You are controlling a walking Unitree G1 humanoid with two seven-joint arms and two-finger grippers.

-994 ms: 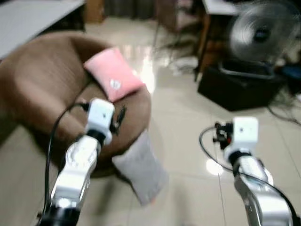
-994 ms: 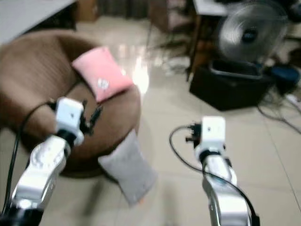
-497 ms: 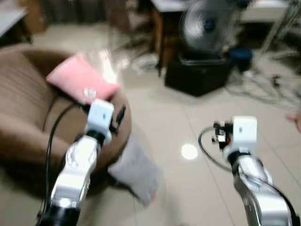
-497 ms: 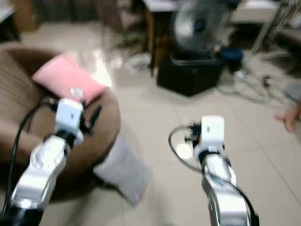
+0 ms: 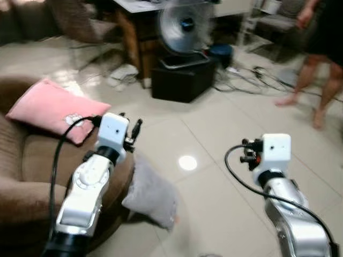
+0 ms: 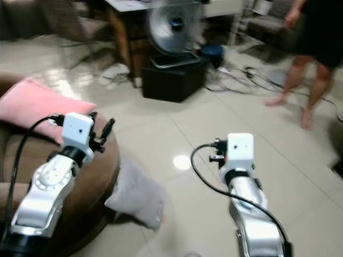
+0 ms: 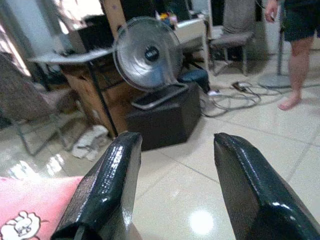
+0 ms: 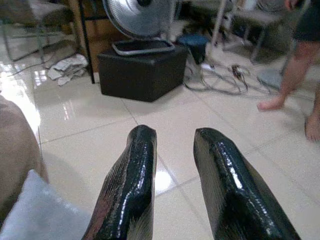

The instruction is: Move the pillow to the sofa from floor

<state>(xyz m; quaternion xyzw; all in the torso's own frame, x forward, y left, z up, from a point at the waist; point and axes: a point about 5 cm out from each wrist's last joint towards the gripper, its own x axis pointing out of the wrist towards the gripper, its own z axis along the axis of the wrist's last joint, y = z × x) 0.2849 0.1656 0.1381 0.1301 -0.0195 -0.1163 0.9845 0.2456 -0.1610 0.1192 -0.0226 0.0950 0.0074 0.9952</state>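
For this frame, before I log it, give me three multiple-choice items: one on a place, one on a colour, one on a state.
1. Where does the grey pillow lie?
A. On the sofa seat
B. On the floor against the sofa's base
C. On the black box

2. What colour is the pillow already on the brown sofa?
A. Pink
B. Green
C. Blue

3. How are the left gripper and right gripper?
A. Both clamped on the grey pillow
B. One holds the fan
C. Both open, holding nothing

Answers: 1 B, it rests on the tiles beside the sofa; 2 A, the pink pillow lies on the seat; 3 C, each wrist view shows spread fingers with floor between.
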